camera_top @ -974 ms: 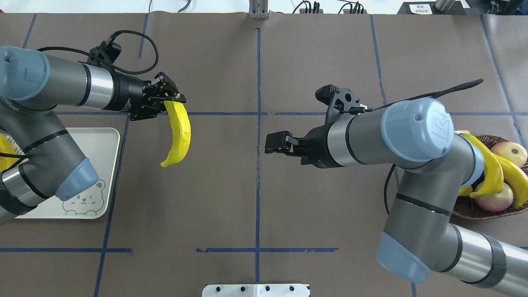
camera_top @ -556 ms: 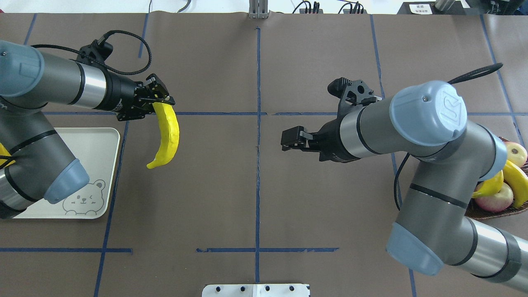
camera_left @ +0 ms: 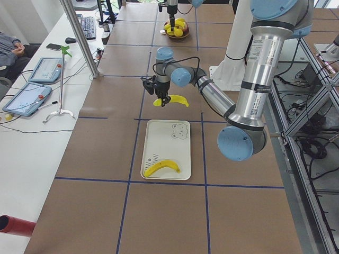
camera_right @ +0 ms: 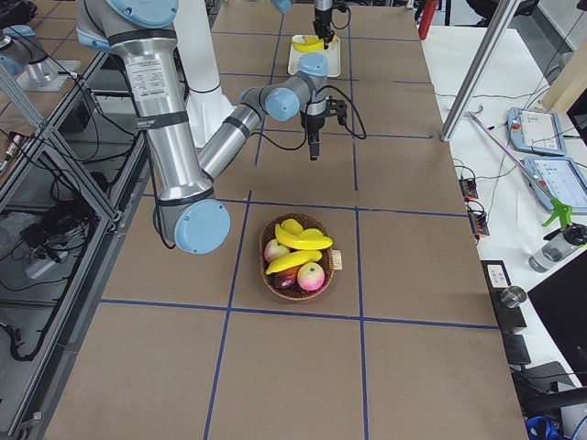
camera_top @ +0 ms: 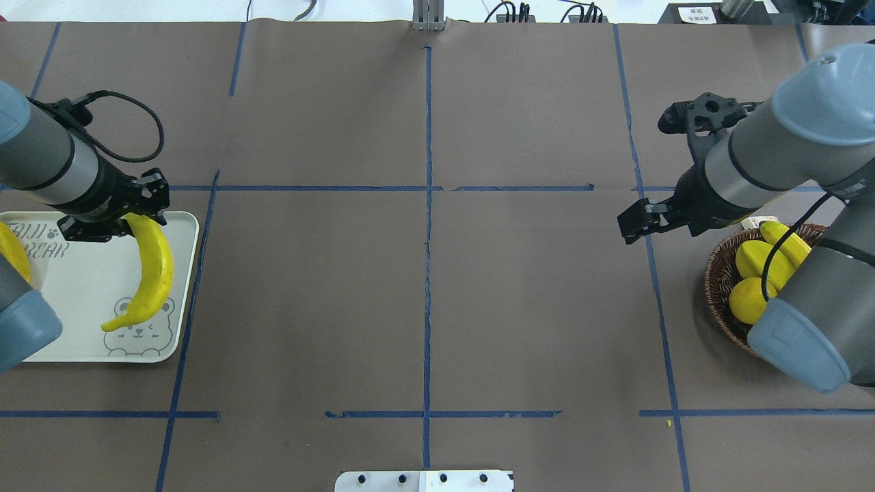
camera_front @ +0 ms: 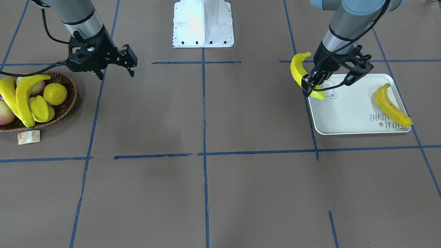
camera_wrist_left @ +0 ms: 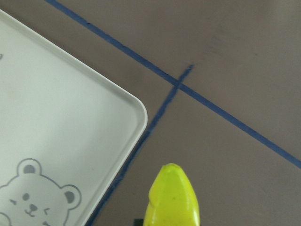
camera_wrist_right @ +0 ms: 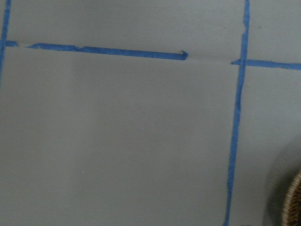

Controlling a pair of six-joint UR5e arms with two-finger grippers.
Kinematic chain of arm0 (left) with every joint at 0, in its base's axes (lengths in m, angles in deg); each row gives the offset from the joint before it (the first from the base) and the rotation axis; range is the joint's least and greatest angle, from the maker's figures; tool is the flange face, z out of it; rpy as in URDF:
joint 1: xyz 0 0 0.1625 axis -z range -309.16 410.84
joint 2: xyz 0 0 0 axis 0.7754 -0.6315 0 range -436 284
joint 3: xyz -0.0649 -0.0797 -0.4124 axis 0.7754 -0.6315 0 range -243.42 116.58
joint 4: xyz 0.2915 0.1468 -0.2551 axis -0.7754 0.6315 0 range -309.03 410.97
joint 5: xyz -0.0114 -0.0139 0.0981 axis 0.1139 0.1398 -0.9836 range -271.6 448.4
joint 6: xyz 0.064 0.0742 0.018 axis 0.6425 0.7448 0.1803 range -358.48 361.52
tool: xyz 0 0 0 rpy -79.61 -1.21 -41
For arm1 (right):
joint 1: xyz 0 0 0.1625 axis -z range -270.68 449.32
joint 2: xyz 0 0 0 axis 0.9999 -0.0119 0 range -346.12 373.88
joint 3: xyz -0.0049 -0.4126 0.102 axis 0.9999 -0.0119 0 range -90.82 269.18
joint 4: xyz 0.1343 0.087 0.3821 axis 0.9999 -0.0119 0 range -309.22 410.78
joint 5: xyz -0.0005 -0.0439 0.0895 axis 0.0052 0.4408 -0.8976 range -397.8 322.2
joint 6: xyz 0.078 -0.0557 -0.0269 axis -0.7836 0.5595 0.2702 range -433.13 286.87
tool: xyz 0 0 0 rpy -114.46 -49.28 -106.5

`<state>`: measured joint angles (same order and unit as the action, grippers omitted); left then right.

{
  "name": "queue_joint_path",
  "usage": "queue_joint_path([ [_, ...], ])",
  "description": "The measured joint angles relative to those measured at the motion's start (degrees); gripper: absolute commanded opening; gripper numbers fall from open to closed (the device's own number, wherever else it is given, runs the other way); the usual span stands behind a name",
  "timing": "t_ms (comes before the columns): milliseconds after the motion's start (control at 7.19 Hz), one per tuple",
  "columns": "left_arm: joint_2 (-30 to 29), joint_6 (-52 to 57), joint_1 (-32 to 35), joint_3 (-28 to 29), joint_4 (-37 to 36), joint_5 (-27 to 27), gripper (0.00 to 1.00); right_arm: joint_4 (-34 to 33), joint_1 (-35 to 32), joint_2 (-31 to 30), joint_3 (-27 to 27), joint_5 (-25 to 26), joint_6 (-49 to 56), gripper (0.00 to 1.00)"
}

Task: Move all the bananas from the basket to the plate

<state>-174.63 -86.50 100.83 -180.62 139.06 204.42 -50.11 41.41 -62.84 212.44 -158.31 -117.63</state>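
Note:
My left gripper (camera_top: 140, 217) is shut on the top end of a yellow banana (camera_top: 154, 273), which hangs over the bear-drawing end of the white plate (camera_top: 75, 328). The front view shows the same gripper (camera_front: 310, 86) and banana (camera_front: 298, 70) at the plate's (camera_front: 348, 110) edge. A second banana (camera_front: 391, 106) lies on the plate's far end. The wrist view shows the held banana's tip (camera_wrist_left: 171, 197) beside the plate's corner (camera_wrist_left: 56, 141). My right gripper (camera_top: 632, 225) is open and empty, just left of the basket (camera_top: 714, 287). Two bananas (camera_front: 24, 94) (camera_front: 7, 93) lie in the basket (camera_front: 69, 103).
The basket also holds a lemon (camera_front: 55, 93), a starfruit (camera_front: 39, 106) and apples (camera_right: 310, 275), with a paper tag (camera_front: 29, 136) beside it. Blue tape lines cross the brown table. The robot's white base (camera_front: 203, 24) stands at the table's edge.
My left arm has carried the banana leftward from the open table to above the plate. My right arm has drawn back to the right, close to the basket.

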Motion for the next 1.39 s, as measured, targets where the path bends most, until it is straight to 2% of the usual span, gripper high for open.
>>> queue_joint_path([
  [278,4.58,-0.65,4.75,4.26,8.45,0.26,0.0,-0.02,-2.4,-2.68,0.79,-1.86,4.08,1.0],
  [695,10.07,-0.7,8.34,18.3,31.81,0.53,0.02,0.0,-2.94,-3.61,1.48,-2.17,5.24,1.0],
  [835,10.61,-0.55,9.3,21.87,35.3,0.84,0.03,0.0,-2.97,-3.61,1.59,-2.18,5.26,1.0],
  [974,11.07,-0.31,9.75,25.22,38.72,1.33,0.1,0.0,-2.97,-3.61,1.66,-2.17,5.23,1.0],
  [1113,11.33,-0.18,9.89,28.85,43.09,1.67,0.37,0.0,-2.97,-3.6,1.69,-2.13,5.22,1.0],
  [1252,11.43,-0.07,9.92,31.38,46.23,1.86,0.77,0.0,-2.96,-3.56,1.9,-2.11,5.21,1.0],
  [1391,11.52,0.02,9.97,32.48,47.79,1.96,1.0,0.0,-2.93,-3.51,2.19,-2.1,5.21,1.0],
])
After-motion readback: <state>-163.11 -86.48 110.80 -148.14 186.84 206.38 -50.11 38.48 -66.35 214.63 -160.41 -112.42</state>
